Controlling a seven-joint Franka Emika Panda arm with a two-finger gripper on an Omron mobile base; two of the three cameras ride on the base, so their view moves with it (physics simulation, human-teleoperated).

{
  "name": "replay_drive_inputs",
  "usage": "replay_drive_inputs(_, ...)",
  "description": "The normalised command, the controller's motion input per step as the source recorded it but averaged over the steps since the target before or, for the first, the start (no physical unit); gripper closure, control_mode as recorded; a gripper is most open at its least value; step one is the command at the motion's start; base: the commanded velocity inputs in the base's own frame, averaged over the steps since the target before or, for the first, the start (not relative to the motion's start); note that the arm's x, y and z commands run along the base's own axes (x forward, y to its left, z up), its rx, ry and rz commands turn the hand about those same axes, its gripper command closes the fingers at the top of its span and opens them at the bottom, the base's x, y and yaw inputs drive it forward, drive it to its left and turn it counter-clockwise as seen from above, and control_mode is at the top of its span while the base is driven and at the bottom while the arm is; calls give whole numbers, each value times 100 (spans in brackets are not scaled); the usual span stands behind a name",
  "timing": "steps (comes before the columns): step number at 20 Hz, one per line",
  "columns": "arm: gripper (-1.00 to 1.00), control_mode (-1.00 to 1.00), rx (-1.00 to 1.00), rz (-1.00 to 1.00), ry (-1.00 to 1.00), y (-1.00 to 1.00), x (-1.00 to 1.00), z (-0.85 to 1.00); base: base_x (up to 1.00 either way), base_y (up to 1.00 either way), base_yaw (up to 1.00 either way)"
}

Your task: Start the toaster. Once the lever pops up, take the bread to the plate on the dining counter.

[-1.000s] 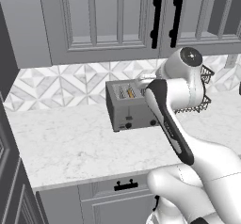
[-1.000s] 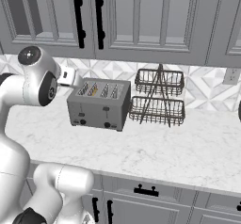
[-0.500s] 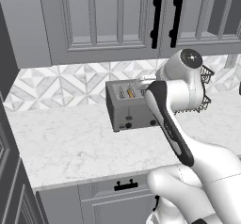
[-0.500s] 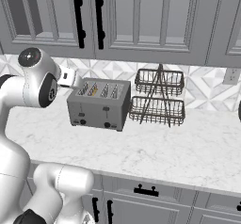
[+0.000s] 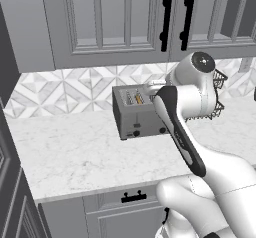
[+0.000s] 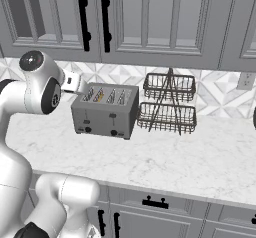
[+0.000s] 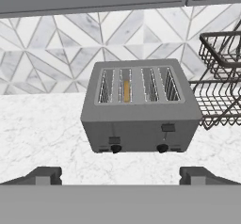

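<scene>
The tool [image 7: 120, 175] is held spread wide and empty, near the front of the toaster [image 7: 140, 106], apart from it. The bread [image 7: 126, 91] is seen standing in the second slot from the left. The toaster is set on the marble counter [image 7: 42, 129], with a wire basket rack [image 7: 221, 86] just right of it.

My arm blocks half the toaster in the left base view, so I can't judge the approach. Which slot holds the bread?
Observer: In the hand view, the bread stands in the second slot from the left of the toaster.
Operator: Are the two slider tabs level?
Observer: No. The left slider tab sits lower than the right slider tab.
Operator: And the tool?
Observer: The tool is open, short of the toaster's front and touching nothing.
</scene>
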Motion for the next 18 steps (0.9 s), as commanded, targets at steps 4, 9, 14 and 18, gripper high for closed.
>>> replay_drive_inputs(4,-100,-100,0,0,0,0,0,0,0,0,0)
replay_drive_inputs(9,-100,-100,0,0,0,0,0,0,0,0,0)
replay_drive_inputs(14,-100,-100,0,0,0,0,0,0,0,0,0)
replay_drive_inputs(18,-100,-100,0,0,0,0,0,0,0,0,0)
